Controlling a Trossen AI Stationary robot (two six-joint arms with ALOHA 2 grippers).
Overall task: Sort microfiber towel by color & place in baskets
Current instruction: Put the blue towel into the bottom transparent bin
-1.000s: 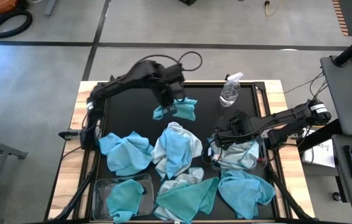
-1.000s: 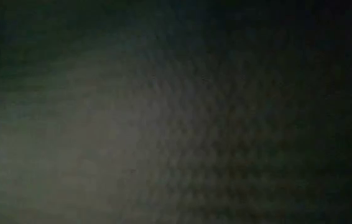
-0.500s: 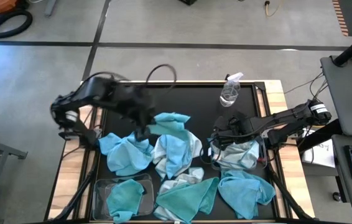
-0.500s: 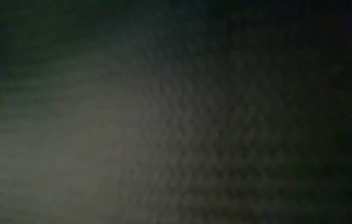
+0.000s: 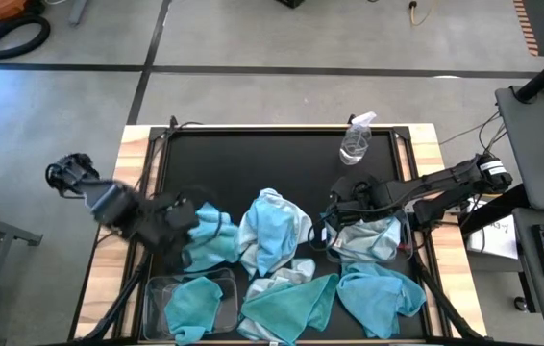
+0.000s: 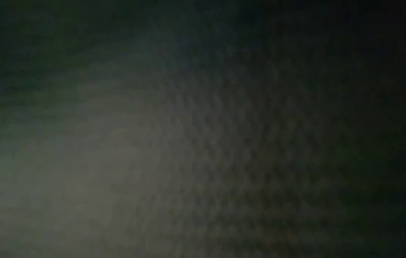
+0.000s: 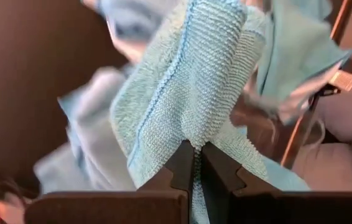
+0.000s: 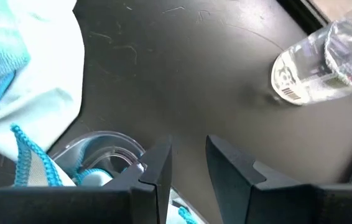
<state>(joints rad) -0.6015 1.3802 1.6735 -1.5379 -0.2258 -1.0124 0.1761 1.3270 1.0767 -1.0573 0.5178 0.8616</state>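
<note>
Your left gripper (image 7: 196, 163) clamped on a sky-blue towel (image 7: 188, 87) just above the near-left basket (image 5: 157, 288), loose towels (image 5: 272, 231) crowding beside that basket, your right gripper (image 8: 188, 163) parted over the pale-towel basket (image 8: 104, 146), spray bottle (image 5: 356, 142) well beyond.

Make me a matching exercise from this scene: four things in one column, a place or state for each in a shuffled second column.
Things:
1. left tool
2. right tool
3. spray bottle
4. clear bin at the near left

Places or states:
A. by the black mat's far edge, apart from the towels
B. shut on a sky-blue towel
C. has a teal cloth lying in it
D. open, gripping nothing

Pairs: 1-B, 2-D, 3-A, 4-C
</note>
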